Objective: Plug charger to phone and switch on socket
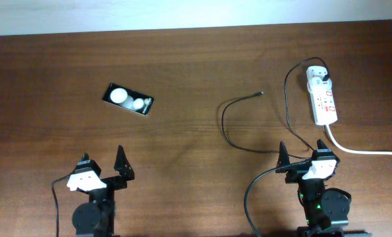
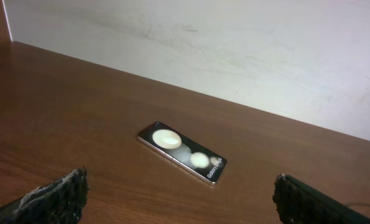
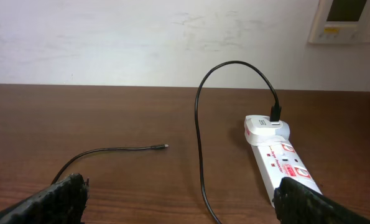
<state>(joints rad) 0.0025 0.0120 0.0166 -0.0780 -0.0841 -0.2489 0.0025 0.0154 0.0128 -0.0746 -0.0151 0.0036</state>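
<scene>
The phone (image 1: 128,99) lies flat on the table at left, a black slab with two white round spots; it also shows in the left wrist view (image 2: 182,152). The charger cable (image 1: 230,113) curls across the middle, its tiny tip (image 1: 261,93) free on the wood; it also shows in the right wrist view (image 3: 200,137). Its white plug (image 1: 317,74) sits in the far end of the socket (image 1: 324,99), a white power strip, also in the right wrist view (image 3: 278,158). My left gripper (image 1: 103,164) is open and empty, nearer than the phone. My right gripper (image 1: 304,155) is open and empty, nearer than the socket.
The socket's thick white cord (image 1: 367,151) runs off to the right edge. A thicker black arm cable (image 1: 252,191) loops near the right arm's base. A pale wall borders the table's far edge (image 1: 182,29).
</scene>
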